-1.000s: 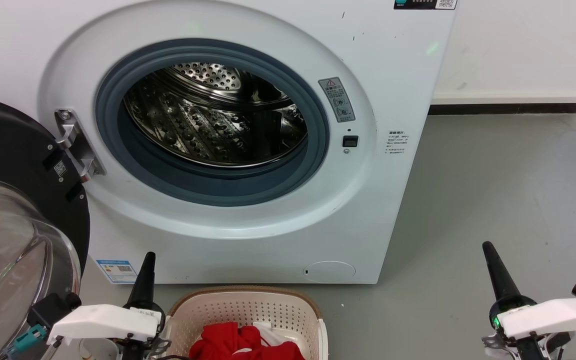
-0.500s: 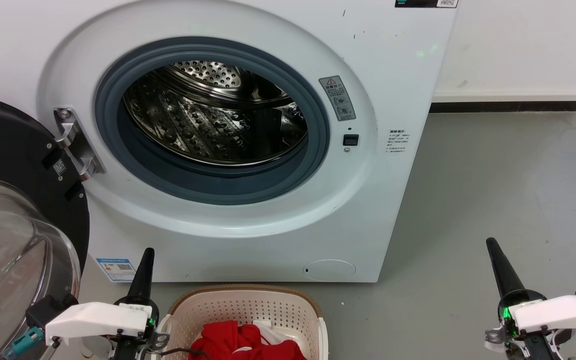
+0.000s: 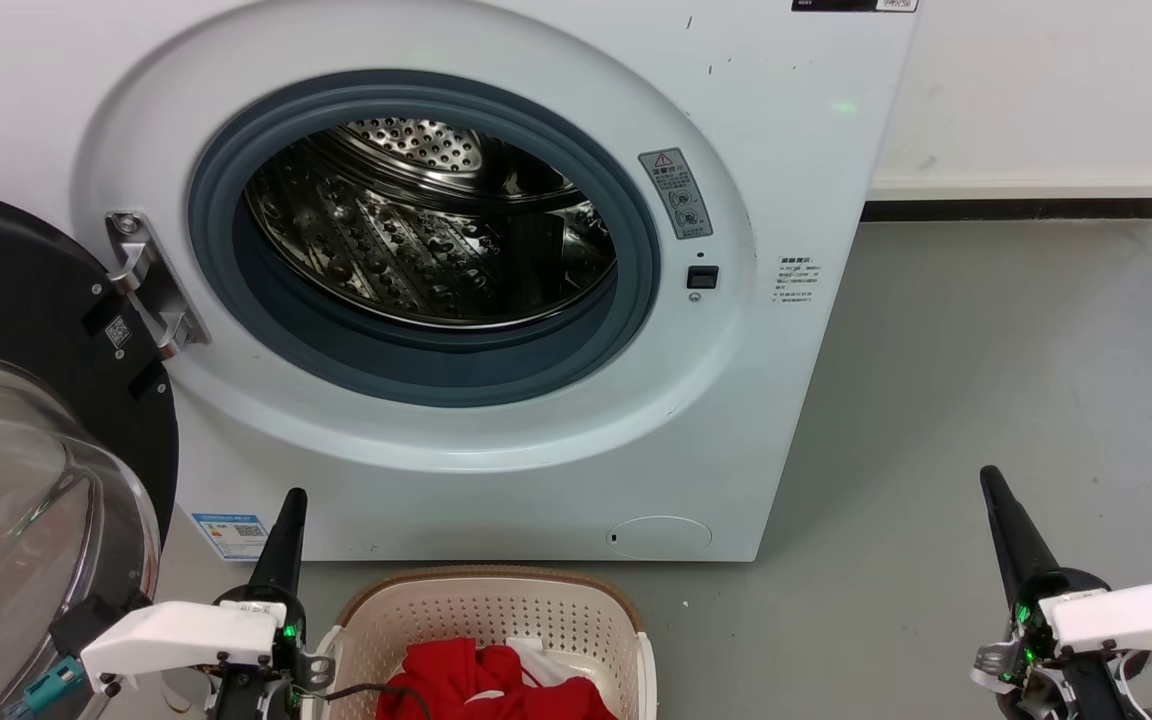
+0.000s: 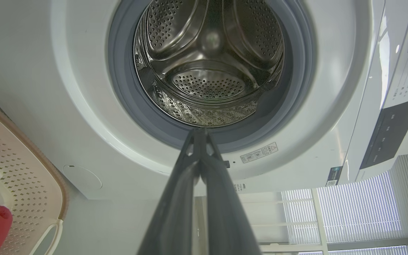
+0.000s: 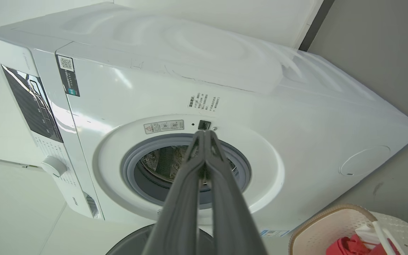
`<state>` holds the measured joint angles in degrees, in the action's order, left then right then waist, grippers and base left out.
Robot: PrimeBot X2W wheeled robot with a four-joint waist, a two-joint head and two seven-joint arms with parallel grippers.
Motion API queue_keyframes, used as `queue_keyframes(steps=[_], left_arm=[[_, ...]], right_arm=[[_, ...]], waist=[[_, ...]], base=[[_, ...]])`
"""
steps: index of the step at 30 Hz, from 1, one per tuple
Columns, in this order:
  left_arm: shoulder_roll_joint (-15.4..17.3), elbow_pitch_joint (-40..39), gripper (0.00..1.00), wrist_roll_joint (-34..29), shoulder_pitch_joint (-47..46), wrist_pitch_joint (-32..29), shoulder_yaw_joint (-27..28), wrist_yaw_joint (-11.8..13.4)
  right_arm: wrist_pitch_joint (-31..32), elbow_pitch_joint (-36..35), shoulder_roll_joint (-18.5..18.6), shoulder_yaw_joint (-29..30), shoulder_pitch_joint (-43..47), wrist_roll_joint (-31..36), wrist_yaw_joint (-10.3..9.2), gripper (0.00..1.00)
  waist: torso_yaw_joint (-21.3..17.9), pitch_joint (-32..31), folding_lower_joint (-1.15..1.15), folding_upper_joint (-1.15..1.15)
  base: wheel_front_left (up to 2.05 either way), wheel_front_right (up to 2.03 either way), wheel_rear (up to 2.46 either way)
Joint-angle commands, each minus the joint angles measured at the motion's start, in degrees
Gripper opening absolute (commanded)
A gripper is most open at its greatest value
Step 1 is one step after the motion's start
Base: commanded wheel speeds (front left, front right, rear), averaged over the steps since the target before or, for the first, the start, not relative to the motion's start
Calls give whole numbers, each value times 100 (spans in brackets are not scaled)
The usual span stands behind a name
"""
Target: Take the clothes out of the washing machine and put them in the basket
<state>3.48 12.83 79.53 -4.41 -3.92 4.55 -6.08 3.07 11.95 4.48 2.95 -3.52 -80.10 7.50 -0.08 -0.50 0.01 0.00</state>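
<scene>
The clothes (image 3: 461, 678) are seen in the basket (image 3: 496, 608) before the washer (image 3: 736, 420), and the left tool (image 3: 293, 497) and right tool (image 3: 989, 476) are closed, nothing being held.

The left gripper (image 3: 293, 497) sits at the lower left of the head view. Its two dark fingers (image 4: 175, 198) are pressed together tip to tip and point up, leaning slightly right. The right gripper (image 3: 989, 476), at the lower right, is likewise closed and leans left. Behind each lies a white wrist cover (image 3: 181, 635), roughly level, with a green light (image 3: 1023, 612) at the finger base.
</scene>
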Motion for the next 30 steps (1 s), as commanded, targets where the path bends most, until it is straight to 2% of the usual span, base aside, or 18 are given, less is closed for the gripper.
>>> queue_keyframes(steps=[1, 30], left_arm=[[1, -3, 0, 108, -120, -36, 40, -40], [-70, 133, 0, 1306, -207, -283, 221, -156]], right_arm=[[15, 10, 16, 18, -141, -130, -1, 0], [198, 216, -24, 170, -285, -1412, -2, 0]], waist=[[1, 2, 0, 0], [8, 67, -1, 0]], base=[[0, 0, 0], [0, 0, 0]])
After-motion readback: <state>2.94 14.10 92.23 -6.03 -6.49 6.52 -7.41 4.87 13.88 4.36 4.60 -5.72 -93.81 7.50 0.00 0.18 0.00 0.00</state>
